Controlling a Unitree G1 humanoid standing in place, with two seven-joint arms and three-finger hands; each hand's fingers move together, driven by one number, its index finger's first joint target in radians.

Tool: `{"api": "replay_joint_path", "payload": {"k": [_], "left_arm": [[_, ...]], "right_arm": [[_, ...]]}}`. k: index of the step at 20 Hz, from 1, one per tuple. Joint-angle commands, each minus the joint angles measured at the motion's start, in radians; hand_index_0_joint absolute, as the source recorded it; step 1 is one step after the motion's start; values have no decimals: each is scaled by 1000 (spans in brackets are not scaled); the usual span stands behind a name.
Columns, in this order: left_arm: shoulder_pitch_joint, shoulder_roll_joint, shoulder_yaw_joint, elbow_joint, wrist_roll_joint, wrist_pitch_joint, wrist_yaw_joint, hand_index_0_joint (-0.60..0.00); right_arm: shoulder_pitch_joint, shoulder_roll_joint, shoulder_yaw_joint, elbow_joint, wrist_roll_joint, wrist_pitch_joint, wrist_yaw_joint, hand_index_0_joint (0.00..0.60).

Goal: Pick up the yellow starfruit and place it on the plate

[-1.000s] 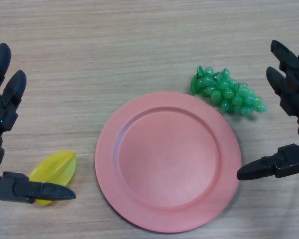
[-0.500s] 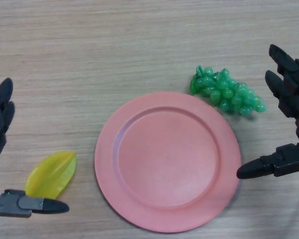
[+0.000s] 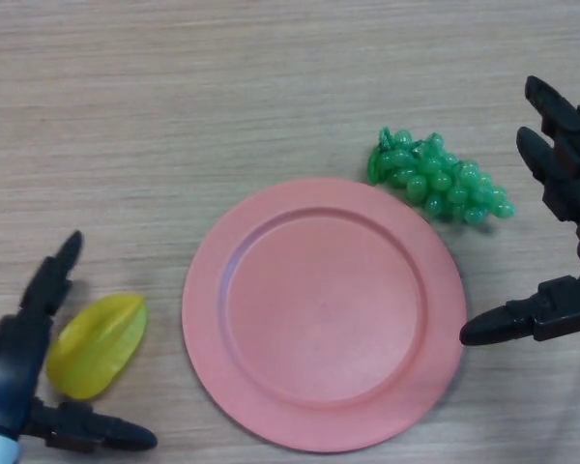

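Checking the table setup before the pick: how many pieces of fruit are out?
2. The yellow starfruit lies left of the plate, beside the left hand. The green grapes sit off the plate's upper right rim. Nothing appears hidden.

Open table (image 3: 271,87) up top, lots of room. Plate (image 3: 324,314) in the middle, grapes (image 3: 440,179) touching its rim, starfruit (image 3: 97,346) beside its left edge.

The left hand (image 3: 24,362) runs off the bottom-left corner — its palm and part of its wrist are in view. The right hand (image 3: 561,232) is cropped by the right edge, so only its fingers and thumb show — the palm is mostly out of view.
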Motion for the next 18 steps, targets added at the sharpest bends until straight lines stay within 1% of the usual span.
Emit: {"api": "replay_joint_path", "payload": {"k": [1,2,3,4,5,6,7,10,12,13,14,15,16,17,18], "left_arm": [[-20,46,24,11,63,-162,96,0],[-29,49,17,30,61,-173,107,0],[-30,50,14,32,64,-173,108,-149],[-30,51,11,33,69,-173,110,-250],[-31,58,4,45,116,-191,126,-399],[-31,66,-2,57,168,-210,143,-501],[-21,80,-11,76,255,-222,138,-599],[-22,81,-5,78,260,-204,135,-600],[-45,91,15,79,214,-201,136,-600],[-83,116,53,103,209,-240,198,-600],[-92,124,64,101,202,-233,195,-600],[-112,140,98,69,190,-216,204,-600],[-124,142,108,56,173,-214,214,-600],[-139,145,115,14,139,-201,198,-549],[-139,145,115,7,135,-200,195,-450]], "right_arm": [[-11,-34,-94,-72,56,-151,-29,0],[-6,-34,-97,-78,57,-145,-29,0],[-5,-34,-98,-82,56,-142,-27,0],[-4,-35,-99,-86,54,-139,-24,0],[2,-35,-108,-94,53,-144,-21,0],[9,-34,-115,-100,52,-150,-17,0],[19,-34,-127,-113,52,-151,-13,0],[25,-35,-136,-133,59,-120,-8,0],[25,-34,-136,-144,61,-104,-4,0],[20,-37,-136,-148,53,-102,-2,0],[17,-39,-139,-149,53,-101,0,0],[17,-41,-143,-147,47,-109,5,0],[16,-42,-144,-147,47,-107,6,0],[22,-37,-140,-138,43,-121,4,0],[23,-37,-140,-138,43,-121,4,0]]}}
